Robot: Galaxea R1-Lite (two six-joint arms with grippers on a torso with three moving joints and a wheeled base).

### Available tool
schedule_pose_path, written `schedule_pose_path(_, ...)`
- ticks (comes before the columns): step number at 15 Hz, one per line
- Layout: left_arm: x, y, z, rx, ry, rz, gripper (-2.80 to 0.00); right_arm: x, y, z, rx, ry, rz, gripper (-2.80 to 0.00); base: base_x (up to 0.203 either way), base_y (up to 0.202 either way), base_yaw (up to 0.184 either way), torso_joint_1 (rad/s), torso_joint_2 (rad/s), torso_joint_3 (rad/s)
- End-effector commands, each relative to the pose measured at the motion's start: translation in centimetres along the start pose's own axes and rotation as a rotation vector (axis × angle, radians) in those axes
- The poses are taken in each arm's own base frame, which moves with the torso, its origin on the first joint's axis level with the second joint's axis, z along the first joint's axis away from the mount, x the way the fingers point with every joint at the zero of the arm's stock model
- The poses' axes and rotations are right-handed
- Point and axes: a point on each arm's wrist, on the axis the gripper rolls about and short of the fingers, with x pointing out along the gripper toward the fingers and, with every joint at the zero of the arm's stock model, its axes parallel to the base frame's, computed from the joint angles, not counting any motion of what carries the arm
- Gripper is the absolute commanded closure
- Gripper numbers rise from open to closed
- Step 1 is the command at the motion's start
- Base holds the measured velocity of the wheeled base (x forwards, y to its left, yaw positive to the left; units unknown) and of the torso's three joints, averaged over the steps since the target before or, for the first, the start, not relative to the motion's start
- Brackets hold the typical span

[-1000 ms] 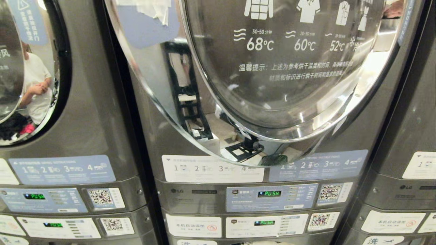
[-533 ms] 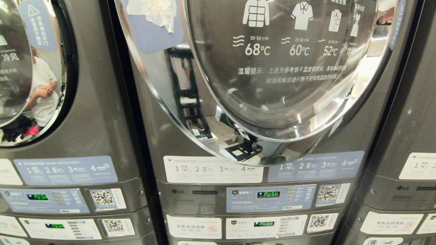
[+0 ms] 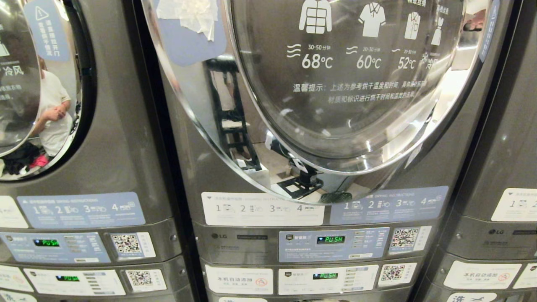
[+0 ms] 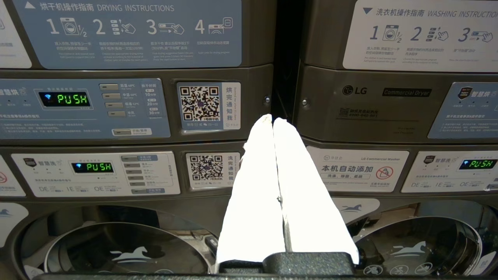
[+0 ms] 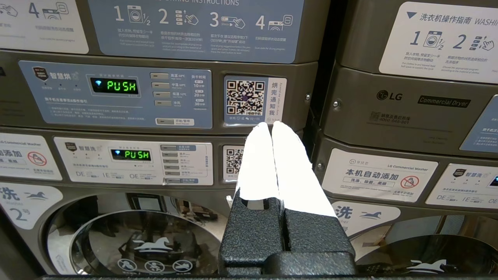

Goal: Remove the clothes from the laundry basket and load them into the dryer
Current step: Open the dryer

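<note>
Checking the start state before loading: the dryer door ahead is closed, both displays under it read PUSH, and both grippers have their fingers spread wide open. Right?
Not quite. The left gripper and right gripper both have their fingers pressed together, shut and empty, as each wrist view shows. The dryer door is closed, and the upper display and lower display read PUSH in the head view.

Dryer door (image 3: 348,84) cut off at top edge, small print on control panel (image 3: 333,243) unreadable

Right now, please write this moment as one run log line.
dryer door: closed | left gripper: shut, empty | right gripper: shut, empty | laundry basket: not in view
</note>
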Motion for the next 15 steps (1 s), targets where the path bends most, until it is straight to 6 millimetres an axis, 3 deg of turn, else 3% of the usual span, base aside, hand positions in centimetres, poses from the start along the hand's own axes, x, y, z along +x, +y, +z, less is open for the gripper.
schedule_pose_path(1,0.00,0.00,0.00,0.000,0.000,0.000,0.00,0.01,0.00,-0.01,0.001,0.002,0.002,0.00,0.000,0.000,0.000,0.000,0.00,0.000)
schedule_pose_path(15,0.00,0.00,0.00,-0.002,0.000,0.000,0.00,0.00,0.00,0.05,0.036,-0.001,0.002,0.00,0.000,0.000,0.000,0.000,0.00,0.000)
